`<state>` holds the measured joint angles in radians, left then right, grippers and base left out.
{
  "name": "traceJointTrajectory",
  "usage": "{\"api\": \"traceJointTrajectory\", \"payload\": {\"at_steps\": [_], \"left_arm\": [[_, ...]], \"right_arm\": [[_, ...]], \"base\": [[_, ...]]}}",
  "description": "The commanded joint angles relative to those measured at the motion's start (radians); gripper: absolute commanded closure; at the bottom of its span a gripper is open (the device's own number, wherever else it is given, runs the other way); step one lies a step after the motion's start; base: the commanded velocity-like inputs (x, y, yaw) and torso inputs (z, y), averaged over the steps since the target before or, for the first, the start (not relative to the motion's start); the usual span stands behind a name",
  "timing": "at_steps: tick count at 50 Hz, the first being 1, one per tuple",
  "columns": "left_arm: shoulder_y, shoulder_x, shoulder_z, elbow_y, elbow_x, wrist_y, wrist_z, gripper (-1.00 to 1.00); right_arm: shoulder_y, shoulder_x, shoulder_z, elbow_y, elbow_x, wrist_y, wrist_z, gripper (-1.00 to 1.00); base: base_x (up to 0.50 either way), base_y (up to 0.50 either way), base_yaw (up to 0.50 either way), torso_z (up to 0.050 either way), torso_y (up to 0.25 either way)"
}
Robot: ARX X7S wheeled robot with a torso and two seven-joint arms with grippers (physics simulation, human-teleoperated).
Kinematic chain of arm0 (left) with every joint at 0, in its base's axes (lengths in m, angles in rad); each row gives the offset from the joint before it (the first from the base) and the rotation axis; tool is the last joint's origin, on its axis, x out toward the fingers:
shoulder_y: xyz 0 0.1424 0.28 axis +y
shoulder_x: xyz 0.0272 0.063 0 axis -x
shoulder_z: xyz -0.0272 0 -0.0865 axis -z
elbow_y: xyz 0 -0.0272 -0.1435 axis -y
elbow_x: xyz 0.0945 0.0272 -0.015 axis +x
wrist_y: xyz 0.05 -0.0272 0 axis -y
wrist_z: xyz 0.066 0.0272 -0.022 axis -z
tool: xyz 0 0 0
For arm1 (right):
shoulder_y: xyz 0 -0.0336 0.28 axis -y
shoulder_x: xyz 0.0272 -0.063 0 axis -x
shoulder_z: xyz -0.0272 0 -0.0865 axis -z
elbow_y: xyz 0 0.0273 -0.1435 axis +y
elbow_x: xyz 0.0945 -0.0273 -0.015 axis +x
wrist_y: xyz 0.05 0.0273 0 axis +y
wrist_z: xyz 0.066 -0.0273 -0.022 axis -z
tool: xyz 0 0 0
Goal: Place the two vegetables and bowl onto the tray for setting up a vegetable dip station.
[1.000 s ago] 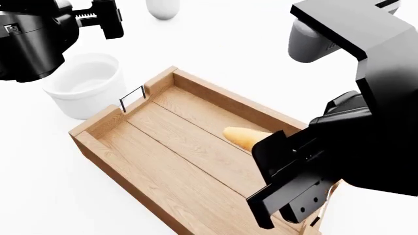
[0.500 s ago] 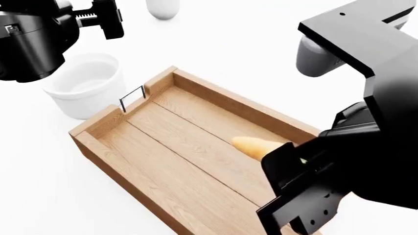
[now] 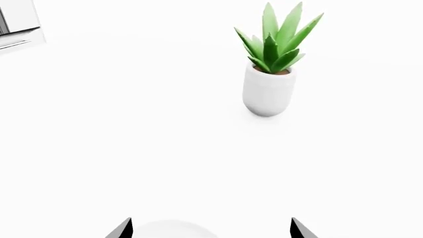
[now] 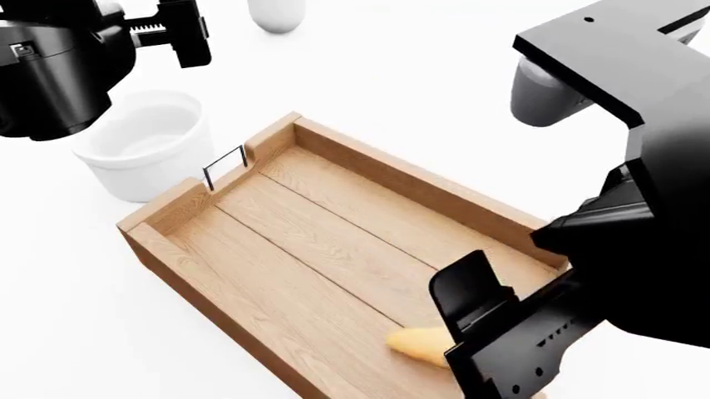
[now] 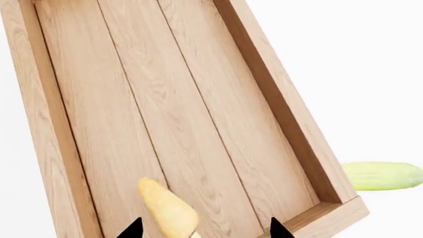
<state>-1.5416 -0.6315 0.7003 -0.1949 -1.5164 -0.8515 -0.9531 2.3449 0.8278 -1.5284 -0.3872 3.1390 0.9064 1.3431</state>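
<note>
The wooden tray (image 4: 166, 206) lies slantwise in the head view. A stubby orange carrot (image 4: 417, 344) lies on its floor near the end closest to me. My right gripper (image 4: 471, 328) hovers over it, open; in the right wrist view the carrot (image 5: 168, 210) sits loose between the wide-apart fingertips (image 5: 134, 229). A light-green cucumber (image 5: 383, 175) rests on the table just outside the tray's (image 5: 290, 124) corner. The white bowl (image 4: 145, 145) stands beside the tray's far end. Above and behind the bowl, my left gripper (image 4: 183, 33) is open, with the bowl's rim (image 3: 173, 229) below its tips.
A green plant in a rounded white pot (image 3: 268, 94) stands on the white table beyond the bowl; only its pot (image 4: 278, 12) reaches into the head view's top edge. The tray's wire handle (image 4: 224, 164) rises at the end facing the bowl. My right arm hides the tray's near corner.
The carrot went from the tray's far long side to the floor at its near end. My right gripper shifted down and to the right. The left arm stayed put.
</note>
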Motion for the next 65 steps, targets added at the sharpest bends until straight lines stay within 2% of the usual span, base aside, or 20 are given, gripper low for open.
{"api": "traceJointTrajectory", "payload": {"at_steps": [1, 15, 31, 42, 55, 65], "left_arm": [[0.000, 0.001, 0.001, -0.001, 0.001, 0.000, 0.000, -1.00], [0.001, -0.001, 0.001, 0.004, -0.001, 0.000, -0.001, -1.00], [-0.001, 0.001, 0.002, -0.002, 0.001, 0.000, 0.001, -1.00], [-0.002, 0.004, 0.005, 0.000, 0.001, -0.001, 0.004, -1.00], [0.000, 0.004, 0.004, 0.002, 0.000, 0.001, 0.002, -1.00], [0.002, 0.006, 0.008, 0.000, 0.005, 0.002, 0.006, -1.00]], "right_arm": [[0.004, -0.007, 0.020, 0.039, -0.002, 0.025, 0.018, -1.00], [-0.003, -0.024, 0.114, 0.218, -0.009, 0.130, 0.133, -1.00], [-0.008, 0.083, 0.116, 0.309, -0.041, 0.191, 0.203, -1.00], [-0.038, 0.206, 0.131, 0.228, -0.116, 0.025, 0.183, -1.00], [-0.116, 0.180, 0.183, 0.317, -0.306, -0.084, 0.088, -1.00], [-0.190, 0.085, 0.178, 0.400, -0.473, -0.173, 0.021, -1.00]], "base": [[0.00, 0.00, 0.00, 0.000, 0.000], [0.00, 0.00, 0.00, 0.000, 0.000], [0.00, 0.00, 0.00, 0.000, 0.000], [0.00, 0.00, 0.00, 0.000, 0.000], [0.00, 0.00, 0.00, 0.000, 0.000], [0.00, 0.00, 0.00, 0.000, 0.000]]}}
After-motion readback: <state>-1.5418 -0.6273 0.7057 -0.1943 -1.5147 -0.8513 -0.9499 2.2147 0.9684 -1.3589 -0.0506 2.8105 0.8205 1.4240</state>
